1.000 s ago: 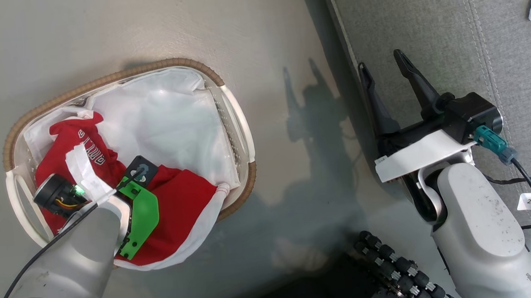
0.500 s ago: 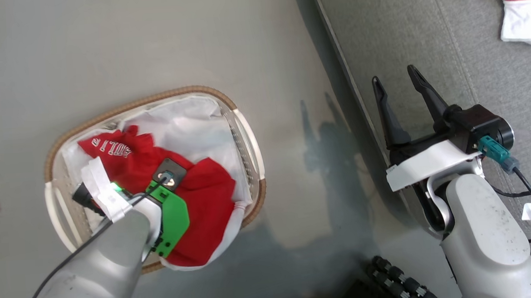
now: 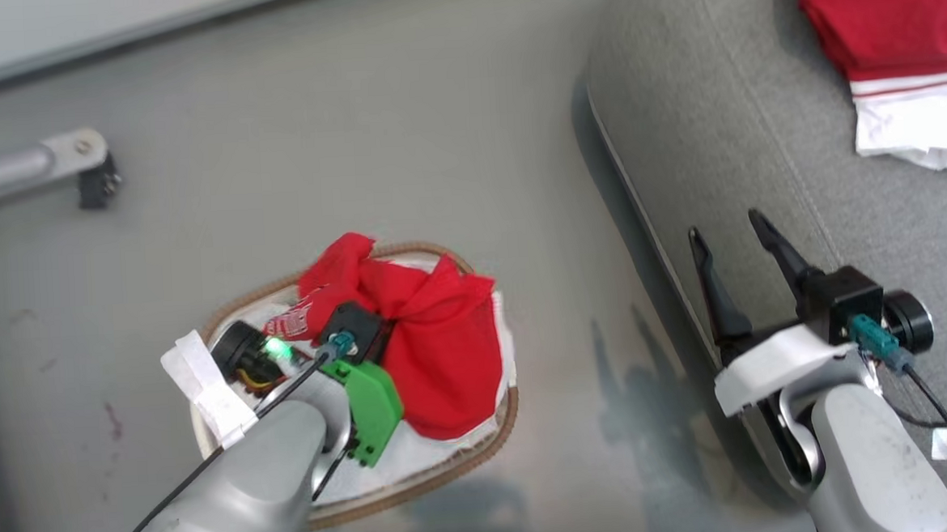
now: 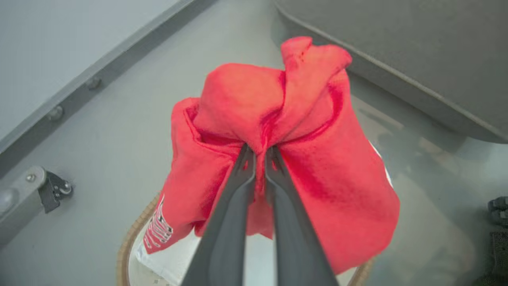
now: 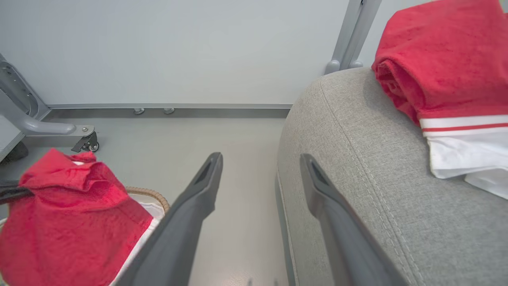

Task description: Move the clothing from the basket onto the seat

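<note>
A smooth grey floor (image 3: 401, 124) is seen, glossy enough for soft shadows and pale reflections to be carried on it; a small dark stain (image 3: 114, 420) is marked near the head view's left edge. A plain pale wall (image 5: 158, 47) is met at the far side, edged by a grey skirting strip (image 5: 222, 106). A grey metal leg (image 3: 7, 173) with a dark castor (image 3: 99, 188) is set near the wall. A grey post (image 5: 357, 28) is stood behind the grey seat (image 3: 717, 123). Even, diffuse light is cast throughout
</note>
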Robot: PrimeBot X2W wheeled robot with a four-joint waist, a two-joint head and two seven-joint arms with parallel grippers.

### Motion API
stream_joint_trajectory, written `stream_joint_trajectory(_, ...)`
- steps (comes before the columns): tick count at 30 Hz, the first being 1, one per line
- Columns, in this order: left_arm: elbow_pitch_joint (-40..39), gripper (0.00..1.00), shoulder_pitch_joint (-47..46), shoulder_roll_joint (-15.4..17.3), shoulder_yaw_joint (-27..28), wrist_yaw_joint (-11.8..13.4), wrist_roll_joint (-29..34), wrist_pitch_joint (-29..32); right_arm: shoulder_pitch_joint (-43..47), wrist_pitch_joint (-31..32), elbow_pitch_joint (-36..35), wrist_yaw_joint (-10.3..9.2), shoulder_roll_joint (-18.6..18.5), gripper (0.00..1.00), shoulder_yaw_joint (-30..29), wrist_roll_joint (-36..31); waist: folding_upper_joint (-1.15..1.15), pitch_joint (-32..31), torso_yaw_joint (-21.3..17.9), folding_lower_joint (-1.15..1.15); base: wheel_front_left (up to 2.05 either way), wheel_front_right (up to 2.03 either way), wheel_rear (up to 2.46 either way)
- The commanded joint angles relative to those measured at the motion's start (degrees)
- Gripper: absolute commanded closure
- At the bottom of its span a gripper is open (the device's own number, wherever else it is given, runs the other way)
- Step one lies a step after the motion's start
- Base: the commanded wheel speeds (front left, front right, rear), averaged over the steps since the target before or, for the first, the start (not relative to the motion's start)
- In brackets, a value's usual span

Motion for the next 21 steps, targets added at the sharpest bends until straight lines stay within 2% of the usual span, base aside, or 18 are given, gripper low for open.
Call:
stream_joint_trajectory(1,-3.1,1.0,0.8,0.6,1.4,1.0,0.1,-0.5,1.7,0.0,0.3,-0.08,-0.2,0.0,-0.3,-0.7,0.0,-9.0,3.9,0.0,0.0,0.0,0.0)
stream_joint_trajectory(5,-13.9,1.0,4.0,4.0,5.9,3.1,2.4,-0.4,4.4,0.0,1.0,-0.08,-0.2,0.0,-0.7,-1.6,0.0,-13.6,4.7,0.0,0.0,0.0,0.0)
stream_joint_trajectory(9,-22.0,1.0,6.1,6.2,9.7,4.1,5.0,-0.4,6.6,0.0,1.5,-0.08,-0.2,0.0,-0.5,-2.1,0.0,-17.4,5.1,0.0,0.0,0.0,0.0)
stream_joint_trajectory(16,-28.8,1.0,7.4,8.2,12.8,3.2,8.3,-0.4,8.9,0.0,1.9,-0.08,-0.2,0.0,1.3,-2.1,0.0,-22.4,5.2,0.0,0.0,0.0,0.0)
stream_joint_trajectory(21,-30.5,1.0,4.3,8.9,13.7,2.2,9.7,-0.4,8.6,0.0,1.6,-0.08,-0.2,0.0,3.0,-1.6,0.0,-24.1,5.0,0.0,0.0,0.0,0.0)
